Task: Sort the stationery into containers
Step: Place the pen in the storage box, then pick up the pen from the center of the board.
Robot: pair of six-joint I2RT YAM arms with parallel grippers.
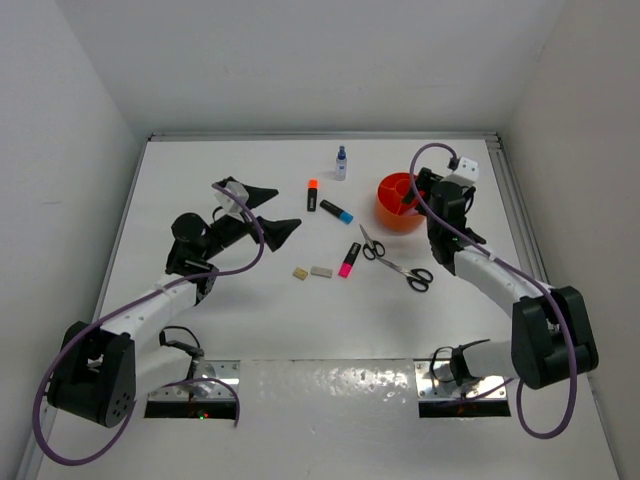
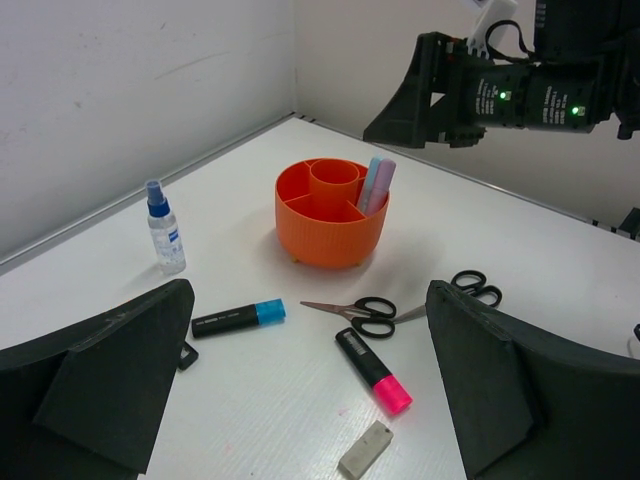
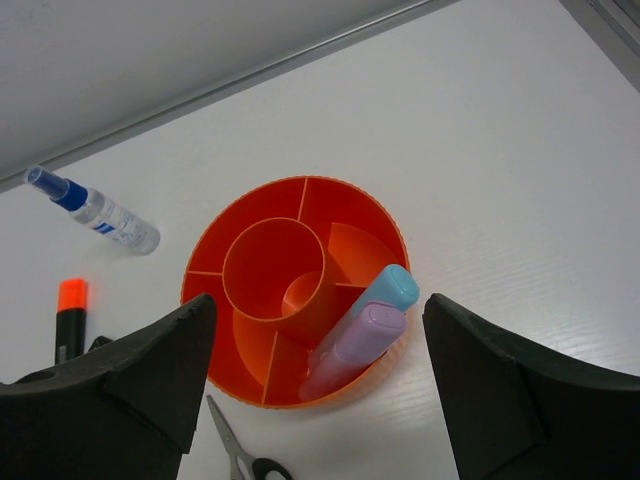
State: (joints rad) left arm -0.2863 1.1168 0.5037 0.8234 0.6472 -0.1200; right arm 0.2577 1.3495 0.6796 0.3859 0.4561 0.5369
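Two markers only sorted so far, we judge; rest of stationery loose.

Top view: orange tub (image 1: 398, 205) far right. Three black markers (image 1: 336, 211), bottle (image 1: 341, 162), two scissors (image 1: 408, 272) and erasers (image 1: 321, 271) lie on table (image 1: 200, 170). Left gripper (image 1: 263, 210) spread wide, empty.

Left wrist: we see lilac marker (image 2: 384, 184) upright in tub's outer compartment, unclear from above.

Right wrist: right gripper (image 3: 315, 310) above tub, fingers wide, holding nothing. Pale-blue marker (image 3: 392, 290) touches lilac one.

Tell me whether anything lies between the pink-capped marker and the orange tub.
A pair of scissors lies flat between the pink-capped marker and the orange tub. Nothing else visible stands there.
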